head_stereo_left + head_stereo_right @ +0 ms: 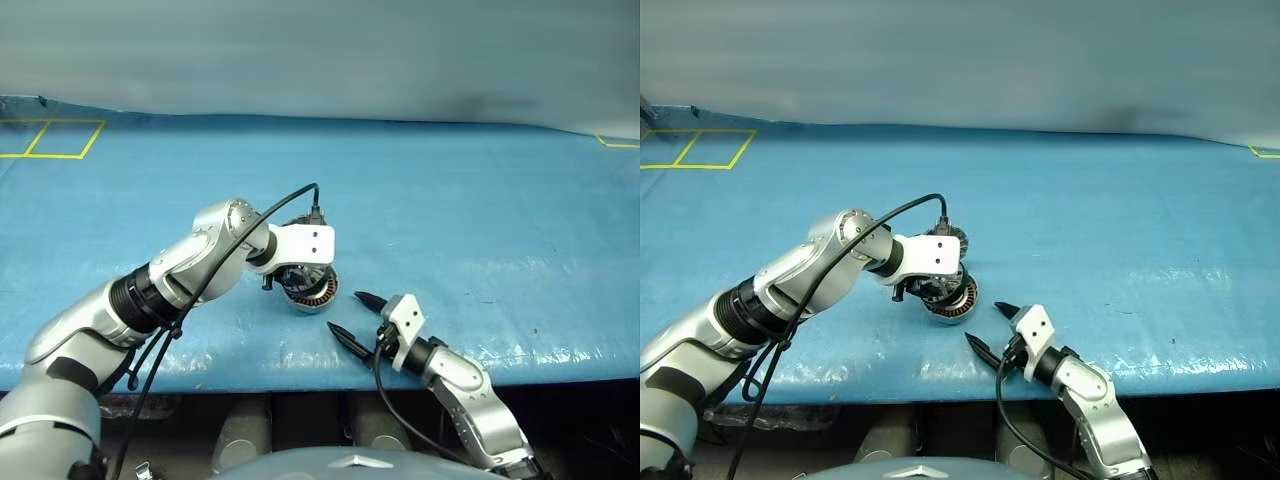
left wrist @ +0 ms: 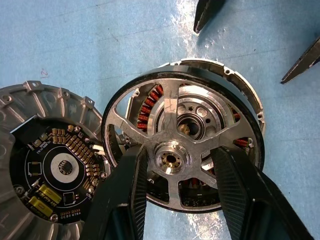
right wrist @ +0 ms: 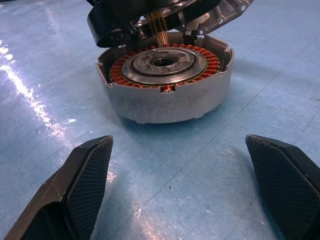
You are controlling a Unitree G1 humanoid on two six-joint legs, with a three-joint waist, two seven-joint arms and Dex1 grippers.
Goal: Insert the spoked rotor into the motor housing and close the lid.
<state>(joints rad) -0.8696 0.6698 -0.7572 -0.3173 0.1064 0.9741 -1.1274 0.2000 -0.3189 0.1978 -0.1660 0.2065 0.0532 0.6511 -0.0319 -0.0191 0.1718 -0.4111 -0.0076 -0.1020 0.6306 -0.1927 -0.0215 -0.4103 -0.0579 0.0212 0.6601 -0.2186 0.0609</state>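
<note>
lid (image 2: pixel 47 165): lying open just beside the housing on the blue table (image 1: pixel 480 200), ribbed inner face and dark circuit centre up; best left alone until the rotor is seated.
left gripper (image 2: pixel 177 172): fingers partly closed on the spoked rotor (image 2: pixel 175 145), one on each side of the hub, tilted down over the housing.
spoked rotor: held just above the motor housing (image 3: pixel 167 82), rim roughly over the rim below; possibly already touching at one edge, hard to tell from here.
motor housing: upright on the table, copper windings and centre bore showing, nothing inside yet.
step in hand: lowering the rotor in; hub lined up on the bore, wheel kept flat, slow descent, no release until level all round.
risk: tilted entry, jamming on the rim or scraping the windings.
right gripper (image 1: pixel 358 318): wide open, holding nothing, near the housing and apart from it; well placed to steady the wall if it slides.
</note>
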